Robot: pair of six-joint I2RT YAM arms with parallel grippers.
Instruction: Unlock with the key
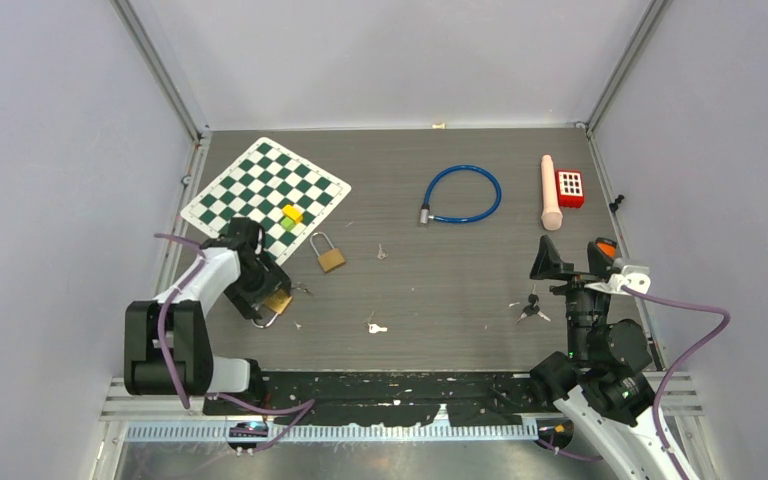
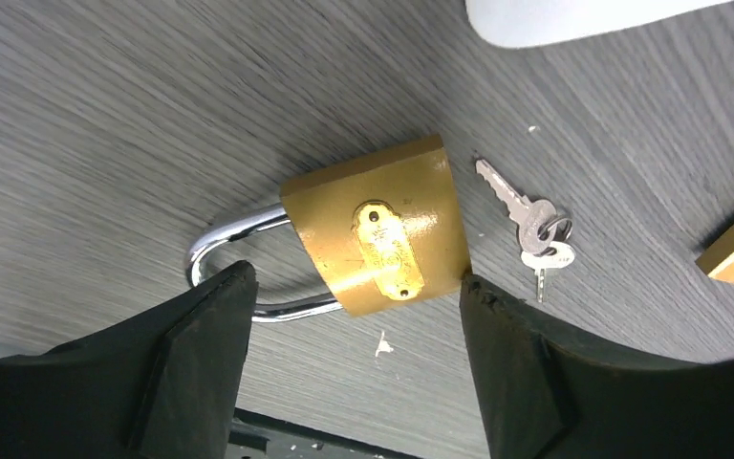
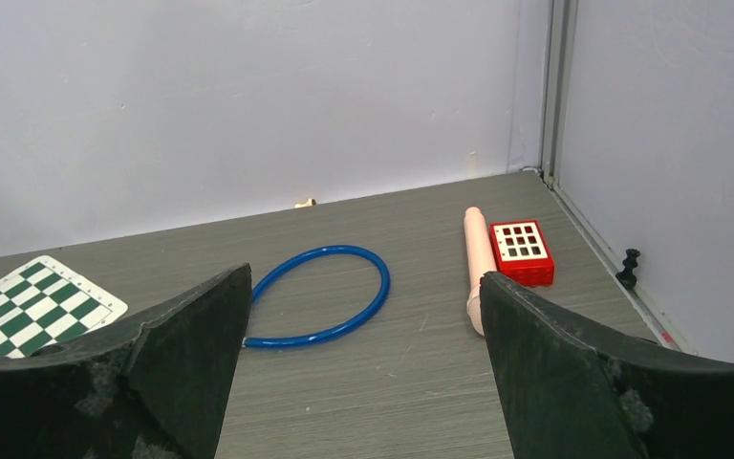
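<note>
A brass padlock [image 2: 373,239] with a chrome shackle [image 2: 229,244] lies flat on the grey table. My left gripper [image 2: 354,287] is open and straddles its lower edge; the right fingertip [image 2: 478,296] touches the lock body's corner. In the top view the left gripper [image 1: 265,293] covers most of this padlock [image 1: 280,303]. A small ring of silver keys [image 2: 535,229] lies just right of it. A second brass padlock [image 1: 328,255] lies further in. My right gripper [image 1: 575,268] is open, empty and raised, with black-headed keys [image 1: 530,308] on the table to its left.
A blue cable lock [image 1: 463,195], a pink cylinder [image 1: 551,190] and a red block [image 1: 569,187] lie at the back right. A green chessboard [image 1: 260,185] holding yellow and green blocks [image 1: 290,216] is at the back left. Loose keys [image 1: 377,327] lie mid-table.
</note>
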